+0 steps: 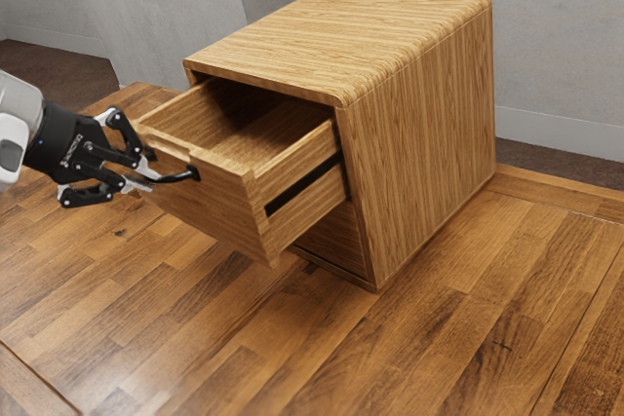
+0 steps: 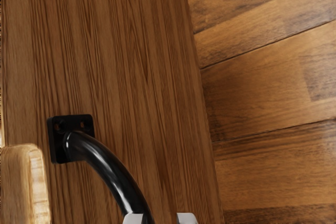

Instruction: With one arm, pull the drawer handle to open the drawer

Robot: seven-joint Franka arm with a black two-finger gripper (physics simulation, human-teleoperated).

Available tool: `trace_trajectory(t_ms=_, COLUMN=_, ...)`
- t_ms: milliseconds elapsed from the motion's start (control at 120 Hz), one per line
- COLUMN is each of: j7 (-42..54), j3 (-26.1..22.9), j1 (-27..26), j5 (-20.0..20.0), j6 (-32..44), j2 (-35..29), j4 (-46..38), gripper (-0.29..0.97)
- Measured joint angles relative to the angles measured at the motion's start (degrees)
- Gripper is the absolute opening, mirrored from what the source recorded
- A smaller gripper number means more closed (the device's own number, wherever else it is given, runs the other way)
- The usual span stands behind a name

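Exterior view: my gripper (image 1: 146, 175) is clamped on the black handle (image 1: 181, 177). The drawer (image 1: 244, 168) is just ahead of my fingers, well out of the cabinet (image 1: 409, 124).
Wrist view: the handle (image 2: 105, 166) curves from the drawer front (image 2: 115, 61) down to my fingers.
Pull step, probably near done. Next: straight pull back, firm grip.

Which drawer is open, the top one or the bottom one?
The top drawer, whose black handle the gripper grips. It sticks far out of the cabinet; the front below sits tucked in.
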Motion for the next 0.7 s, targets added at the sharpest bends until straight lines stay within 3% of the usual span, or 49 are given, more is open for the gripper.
trace_trajectory(t_ms=83, j7=0.04, j3=0.11, j1=0.09, j5=-0.09, j6=0.20, j2=-0.20, j4=-0.34, gripper=-0.01)
trace_trajectory(t_ms=325, j7=-1.77, j3=0.12, j1=-0.77, j5=5.24, j6=-0.43, j2=-1.17, j4=-0.70, gripper=0.02)
trace_trajectory(t_ms=700, j7=-3.73, j3=0.21, j1=-0.37, j5=6.50, j6=-5.08, j2=-5.78, j4=-2.93, gripper=0.05)
